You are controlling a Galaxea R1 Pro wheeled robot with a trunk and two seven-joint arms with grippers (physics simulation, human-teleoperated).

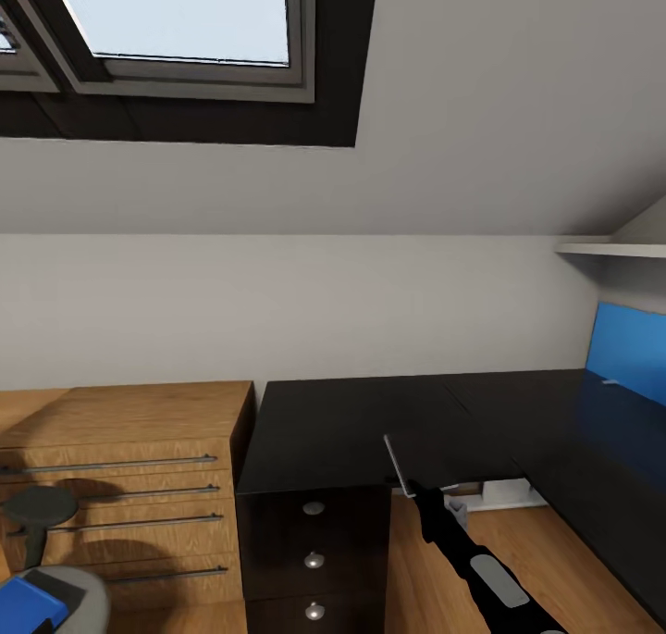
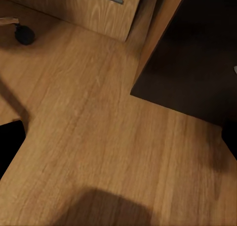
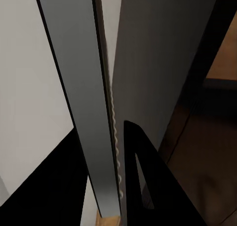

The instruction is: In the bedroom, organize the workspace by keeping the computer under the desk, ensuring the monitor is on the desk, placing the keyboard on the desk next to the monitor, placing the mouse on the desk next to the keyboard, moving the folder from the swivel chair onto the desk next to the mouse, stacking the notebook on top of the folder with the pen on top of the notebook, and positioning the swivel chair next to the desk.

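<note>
Your right hand (image 1: pixel 413 491) reaches in from the lower right of the head view and is closed on the notebook (image 1: pixel 398 463), holding it edge-on. It reads as little more than a thin pale line over the front edge of the bench (image 1: pixel 370 421). In the right wrist view the notebook (image 3: pixel 94 112) runs close past the lens as tall grey slabs with a beaded binding between them. One black finger (image 3: pixel 143 176) lies against it; the other is on its opposite side. The bench top is glossy black, its drawer unit (image 1: pixel 314 560) below with round silver knobs, the lowest just above the frame edge.

At the lower left corner, the swivel chair (image 1: pixel 79 588) shows only part of its seat and one armrest, and the folder (image 1: pixel 28 602) lies on the seat, mostly cropped. A blue panel (image 1: pixel 629 352) at the right edge is hard to identify. In the left wrist view you see wooden floor (image 2: pixel 98 137), one castor (image 2: pixel 23 34) and the bench's dark base.
</note>
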